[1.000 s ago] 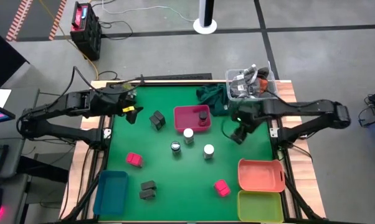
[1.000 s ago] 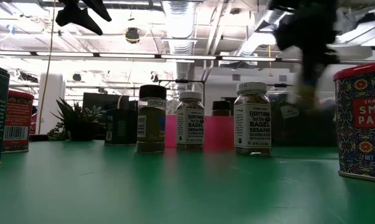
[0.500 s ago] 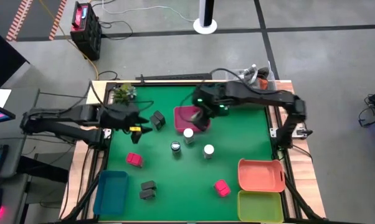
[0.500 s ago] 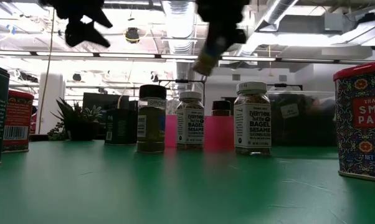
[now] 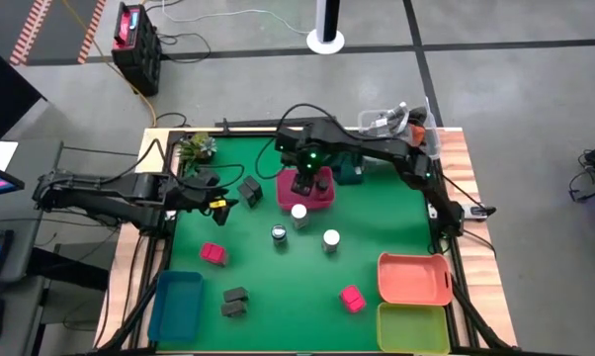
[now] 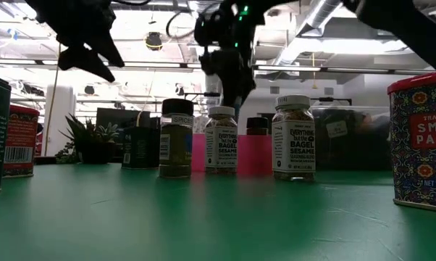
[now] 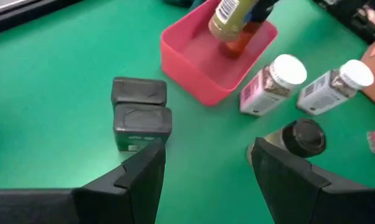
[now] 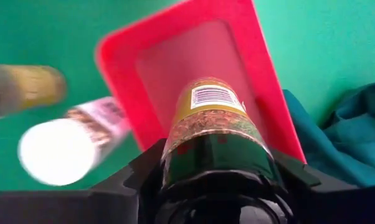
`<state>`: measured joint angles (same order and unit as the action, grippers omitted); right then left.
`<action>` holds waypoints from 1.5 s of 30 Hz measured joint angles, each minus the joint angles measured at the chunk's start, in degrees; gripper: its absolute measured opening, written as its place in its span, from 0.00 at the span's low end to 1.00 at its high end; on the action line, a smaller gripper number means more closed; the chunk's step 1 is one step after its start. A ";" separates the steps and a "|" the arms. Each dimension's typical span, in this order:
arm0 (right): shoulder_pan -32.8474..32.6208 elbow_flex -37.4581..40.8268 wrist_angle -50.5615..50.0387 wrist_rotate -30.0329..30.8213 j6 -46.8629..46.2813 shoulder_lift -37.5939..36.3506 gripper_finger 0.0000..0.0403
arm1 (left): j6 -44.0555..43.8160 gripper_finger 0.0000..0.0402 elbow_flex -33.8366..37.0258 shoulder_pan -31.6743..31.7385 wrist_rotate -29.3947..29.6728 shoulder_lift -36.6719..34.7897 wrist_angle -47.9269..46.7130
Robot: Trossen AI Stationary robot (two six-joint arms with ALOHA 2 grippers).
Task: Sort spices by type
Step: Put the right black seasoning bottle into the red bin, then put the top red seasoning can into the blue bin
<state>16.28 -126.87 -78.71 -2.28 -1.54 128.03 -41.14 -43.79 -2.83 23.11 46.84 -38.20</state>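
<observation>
Spice jar of clear glass with yellow-brown seasoning (image 8: 213, 127) sits clamped in my right end effector (image 5: 305, 182), hovering above the pink rectangular tray (image 5: 290, 195) at upper centre of the high view, where a dark-capped jar (image 5: 322, 185) already stands. I judge this the placing step: lower it into the tray beside that jar, then let go. My left end effector (image 5: 216, 198) waits with fingers spread at centre left, near the dark grey boxes (image 7: 139, 116). White-capped jars (image 5: 314, 225) stand below the tray on the green surface (image 5: 278, 287).

pink tray (image 5: 290, 194) — table centre-rear | blue tray (image 5: 175, 305) — front-left corner | orange tray (image 5: 413, 279), green tray (image 5: 413, 328) — front-right corner | teal cloth (image 5: 351, 174) — rear
</observation>
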 joint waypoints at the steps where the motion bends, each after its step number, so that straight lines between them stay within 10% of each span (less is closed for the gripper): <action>1: 0.33 0.00 -0.23 0.00 0.64 0.66 0.57 | -0.10 0.57 0.21 0.00 0.14 0.03 -0.12; 18: 1.03 -0.02 0.40 -0.88 5.20 3.60 0.68 | -0.24 0.57 9.37 5.13 0.07 2.21 6.80; 29: 1.98 -0.02 -0.72 -1.23 6.26 0.69 0.68 | 3.77 0.61 5.04 8.63 -12.25 3.62 3.31; 45: 1.07 -0.04 -0.09 1.48 4.64 -9.05 0.68 | 8.47 0.62 -3.34 -12.00 -28.45 2.32 -14.42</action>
<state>17.35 -126.91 -78.80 -0.79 3.10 118.98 -32.67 -47.13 -14.83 -5.34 49.17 -52.63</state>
